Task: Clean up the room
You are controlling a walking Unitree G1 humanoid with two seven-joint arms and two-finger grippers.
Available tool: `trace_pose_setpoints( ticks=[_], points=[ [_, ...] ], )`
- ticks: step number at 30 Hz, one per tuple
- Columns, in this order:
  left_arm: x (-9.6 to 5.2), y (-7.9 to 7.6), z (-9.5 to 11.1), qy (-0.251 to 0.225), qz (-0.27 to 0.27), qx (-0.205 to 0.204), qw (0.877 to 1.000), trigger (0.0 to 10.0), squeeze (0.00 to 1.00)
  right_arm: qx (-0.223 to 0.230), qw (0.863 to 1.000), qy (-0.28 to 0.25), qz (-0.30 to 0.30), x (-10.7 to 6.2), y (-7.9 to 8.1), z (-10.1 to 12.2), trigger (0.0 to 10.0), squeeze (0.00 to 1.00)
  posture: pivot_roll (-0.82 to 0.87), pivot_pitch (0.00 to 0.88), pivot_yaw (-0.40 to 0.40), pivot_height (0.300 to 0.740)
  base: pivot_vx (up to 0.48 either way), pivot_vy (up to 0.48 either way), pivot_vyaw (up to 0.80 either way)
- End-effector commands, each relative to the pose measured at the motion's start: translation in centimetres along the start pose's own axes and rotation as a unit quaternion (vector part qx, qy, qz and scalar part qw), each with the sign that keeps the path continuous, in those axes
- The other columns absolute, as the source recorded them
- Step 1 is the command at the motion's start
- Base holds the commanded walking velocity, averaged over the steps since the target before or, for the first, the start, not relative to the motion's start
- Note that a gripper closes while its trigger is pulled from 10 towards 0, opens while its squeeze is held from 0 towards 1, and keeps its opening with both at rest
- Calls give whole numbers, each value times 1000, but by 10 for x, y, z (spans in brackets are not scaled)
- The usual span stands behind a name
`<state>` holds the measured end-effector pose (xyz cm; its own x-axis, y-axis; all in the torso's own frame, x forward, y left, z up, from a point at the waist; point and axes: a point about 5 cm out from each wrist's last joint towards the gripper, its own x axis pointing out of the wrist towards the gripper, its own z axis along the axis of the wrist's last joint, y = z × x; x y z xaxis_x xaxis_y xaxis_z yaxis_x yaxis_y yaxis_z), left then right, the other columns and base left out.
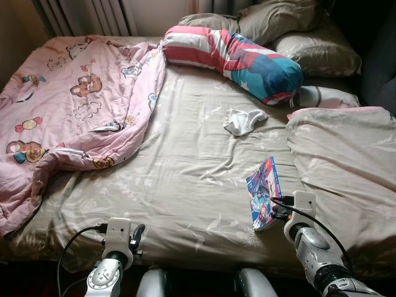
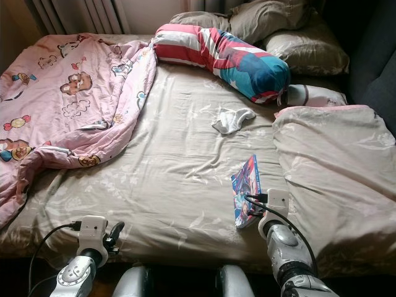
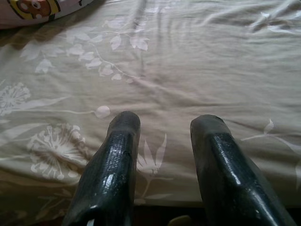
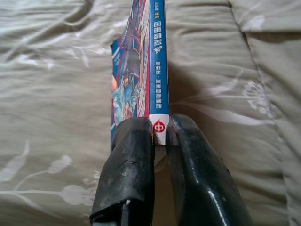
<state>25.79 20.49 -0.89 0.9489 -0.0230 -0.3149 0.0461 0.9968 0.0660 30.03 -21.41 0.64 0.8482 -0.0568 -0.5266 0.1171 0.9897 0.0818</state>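
One bed with a beige floral sheet [image 1: 185, 167] carries one rumpled pink cartoon-print quilt [image 1: 68, 111] at 10 o'clock, one beige folded duvet [image 1: 346, 154] at 3 o'clock, one red, white and blue striped bolster [image 1: 235, 59] at 12 o'clock, two beige pillows [image 1: 309, 43] behind it, and one crumpled white cloth [image 1: 244, 120] near centre. At 5 o'clock, the right gripper [image 4: 160, 136] clamps the spine of one blue paperback comic book [image 4: 136, 75] tilted with its spine up. At 7 o'clock, the left gripper [image 3: 164, 141] hovers with fingers spread, grasping nothing.

Left gripper [image 3: 162, 141] parted, right gripper [image 4: 160, 136] clamped.
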Motion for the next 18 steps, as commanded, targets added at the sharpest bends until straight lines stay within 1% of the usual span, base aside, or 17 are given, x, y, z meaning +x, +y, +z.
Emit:
trace_pose_setpoints(
  ticks=[1,5,6,9,10,12,13,14,16,17,18],
  points=[
    [0,0,-2,10,-5,6,1000,10000,0,-4,1000,7,-13,0,-4,-1,10000,0,-44,168,63,652,0,0,0],
    [1,-1,-2,11,-9,7,1000,10000,0,-7,999,6,-30,-1,-10,-1,10000,0,-44,171,66,652,0,0,0],
    [1,-2,-1,11,-10,7,1000,10000,0,-6,999,4,-33,-2,-12,-1,10000,55,-45,171,67,652,0,0,0],
    [1,-3,-1,11,-10,6,1000,10000,0,-5,999,4,-34,-2,-12,-1,10000,55,-45,171,67,652,0,0,0],
    [2,-3,0,10,-11,6,1000,10000,0,-7,999,1,-41,-2,-15,0,10000,1000,-46,171,67,652,0,0,0],
    [3,-5,1,10,-13,4,1000,10000,0,-9,998,-8,-61,-3,-21,3,10000,1000,-46,170,65,652,0,0,0],
    [3,-5,1,10,-13,4,1000,10000,0,-9,998,-8,-61,-3,-21,3,10000,1000,-46,170,65,652,0,0,0],
    [3,-5,1,10,-13,3,1000,10000,0,-8,997,-14,-80,-4,-26,5,10000,969,-46,168,63,652,0,0,0],
    [3,-5,1,10,-13,3,1000,10000,0,-10,996,-14,-86,-4,-28,6,10000,969,-46,168,63,652,0,0,0],
    [3,-6,1,10,-13,3,1000,10000,0,-9,995,-15,-95,-5,-30,6,10000,855,-46,168,63,652,0,0,0],
    [3,-6,1,10,-13,3,1000,10000,0,-6,994,-15,-105,-5,-33,5,10000,549,-42,168,62,652,0,0,0]
  ],
)
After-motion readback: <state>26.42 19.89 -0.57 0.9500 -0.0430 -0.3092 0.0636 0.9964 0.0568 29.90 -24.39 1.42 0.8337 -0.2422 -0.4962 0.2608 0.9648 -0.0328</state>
